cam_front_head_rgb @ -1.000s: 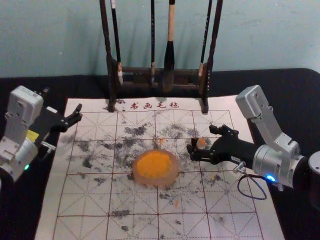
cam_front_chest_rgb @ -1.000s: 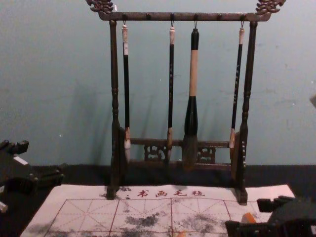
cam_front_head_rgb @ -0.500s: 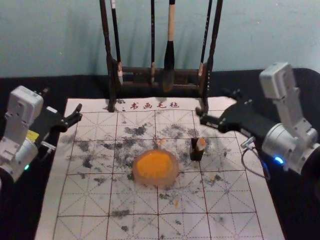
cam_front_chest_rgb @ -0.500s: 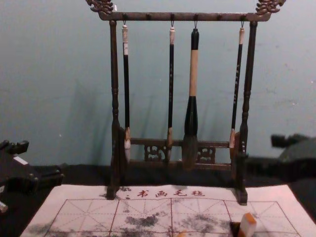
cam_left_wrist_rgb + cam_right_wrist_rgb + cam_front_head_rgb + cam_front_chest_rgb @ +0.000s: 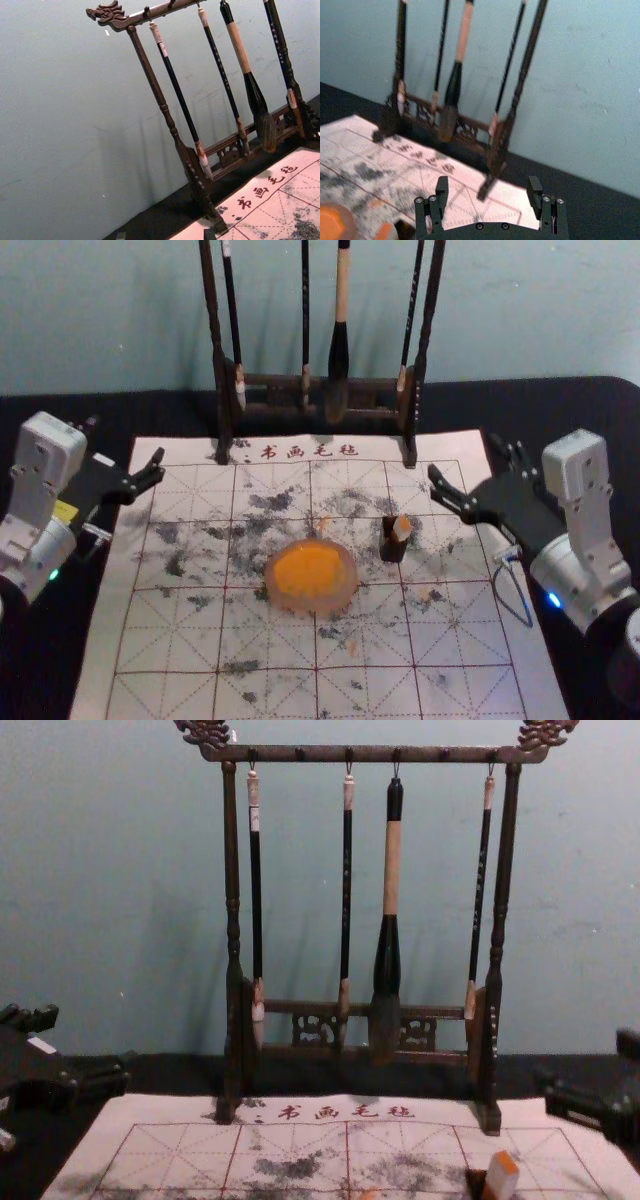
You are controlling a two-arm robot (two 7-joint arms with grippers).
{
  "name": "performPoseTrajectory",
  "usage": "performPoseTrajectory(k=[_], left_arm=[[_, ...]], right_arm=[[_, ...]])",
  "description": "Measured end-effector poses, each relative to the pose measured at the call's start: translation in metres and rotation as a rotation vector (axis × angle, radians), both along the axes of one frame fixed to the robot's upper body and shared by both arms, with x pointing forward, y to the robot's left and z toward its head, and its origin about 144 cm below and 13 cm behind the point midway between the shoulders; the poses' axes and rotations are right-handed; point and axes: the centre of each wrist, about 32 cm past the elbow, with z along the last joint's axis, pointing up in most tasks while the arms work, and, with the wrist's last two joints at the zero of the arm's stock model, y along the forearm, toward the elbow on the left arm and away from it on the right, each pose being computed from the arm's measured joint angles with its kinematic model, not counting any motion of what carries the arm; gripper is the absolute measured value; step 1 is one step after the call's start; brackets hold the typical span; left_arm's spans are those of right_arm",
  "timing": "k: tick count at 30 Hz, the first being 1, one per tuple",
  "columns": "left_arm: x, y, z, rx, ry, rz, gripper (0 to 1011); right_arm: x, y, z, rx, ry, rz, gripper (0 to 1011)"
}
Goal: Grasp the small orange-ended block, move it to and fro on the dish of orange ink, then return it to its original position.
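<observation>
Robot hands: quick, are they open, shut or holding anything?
Left gripper: open and empty, by the mat's left edge.
Right gripper: open and empty, by the mat's right edge.

Toward the bench's [image 5: 50, 670] far edge, a dark carved rack [image 5: 300, 754] stands on a pale gridded mat [image 5: 270, 640], grey-smudged, with red characters. Four brushes [image 5: 392, 870] hang there, one much thicker, before a bluish wall [image 5: 100, 300].

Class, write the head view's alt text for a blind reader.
An orange-ended block stands at a dark holder, right of an orange ink dish, on a gridded mat. The open left end effector and open right end effector flank them; brushes hang behind.
</observation>
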Motion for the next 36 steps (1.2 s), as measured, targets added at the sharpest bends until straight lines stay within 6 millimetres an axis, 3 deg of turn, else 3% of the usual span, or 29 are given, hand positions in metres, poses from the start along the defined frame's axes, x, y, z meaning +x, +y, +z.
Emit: performPoseTrajectory(k=[3,9,36], left_arm=[[0.0,0.0,0.0,0.0,0.0,0.0,1001],[0.0,0.0,0.0,0.0,0.0,0.0,1001],[0.0,0.0,0.0,0.0,0.0,0.0,1001]], right_arm=[[-0.002,-0.002,-0.016,-0.007,0.024,-0.035,1003],[-0.002,-0.003,-0.029,-0.019,0.054,-0.063,1002],[-0.002,-0.003,-0.027,-0.019,0.049,-0.057,1002]])
